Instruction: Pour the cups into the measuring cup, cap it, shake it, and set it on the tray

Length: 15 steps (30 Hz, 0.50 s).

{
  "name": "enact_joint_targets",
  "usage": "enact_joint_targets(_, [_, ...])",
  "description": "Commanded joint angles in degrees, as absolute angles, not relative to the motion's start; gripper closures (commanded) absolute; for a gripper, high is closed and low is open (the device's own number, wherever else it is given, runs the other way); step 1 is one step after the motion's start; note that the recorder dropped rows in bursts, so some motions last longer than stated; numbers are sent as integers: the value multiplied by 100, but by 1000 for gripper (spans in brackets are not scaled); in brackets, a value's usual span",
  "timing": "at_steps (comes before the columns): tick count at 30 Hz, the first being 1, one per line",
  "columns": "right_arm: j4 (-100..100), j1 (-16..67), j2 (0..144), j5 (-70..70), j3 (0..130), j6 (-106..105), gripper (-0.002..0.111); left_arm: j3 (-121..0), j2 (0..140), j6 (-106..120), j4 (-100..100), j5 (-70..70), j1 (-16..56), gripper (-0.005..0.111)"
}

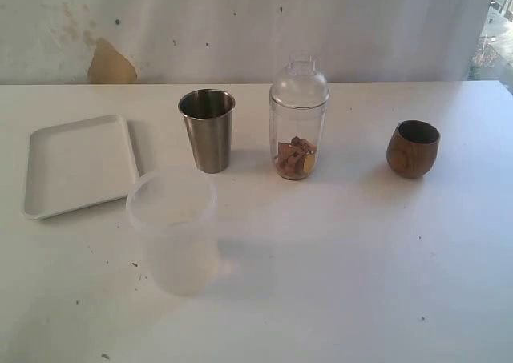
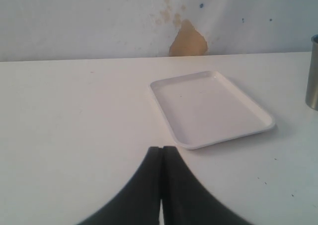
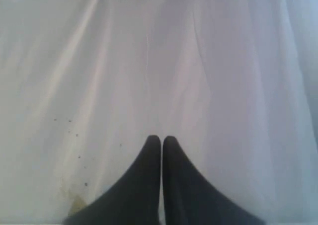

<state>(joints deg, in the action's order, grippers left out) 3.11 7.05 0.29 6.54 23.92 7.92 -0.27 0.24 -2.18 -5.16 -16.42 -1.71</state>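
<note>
The clear measuring cup [image 1: 298, 127] stands at the table's middle back with a clear domed cap on top and brown pieces in its bottom. Left of it stands the steel tumbler [image 1: 208, 129]; its edge [image 2: 312, 71] shows in the left wrist view. The brown wooden cup [image 1: 414, 148] sits apart at the right. The white tray [image 1: 76, 167] lies empty at the left. My left gripper [image 2: 162, 148] is shut on nothing, well above the table. My right gripper [image 3: 161, 138] is shut and faces white cloth. Neither gripper shows in the exterior view.
A wide frosted translucent cup [image 1: 172, 231] stands in front of the tumbler, nearer the table's front edge. A white wall with a tan stain [image 1: 110, 62] runs behind the white table [image 1: 361, 259].
</note>
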Motion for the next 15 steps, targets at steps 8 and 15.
enact_joint_targets(8, [296, -79, 0, 575, 1755, 288, 107, 0, 0, -230, -488, -1609, -172, 107])
enact_joint_targets(15, [131, -115, 0, 980, 1207, 259, 107, 0, 0, -230, -488, -1609, -172, 107])
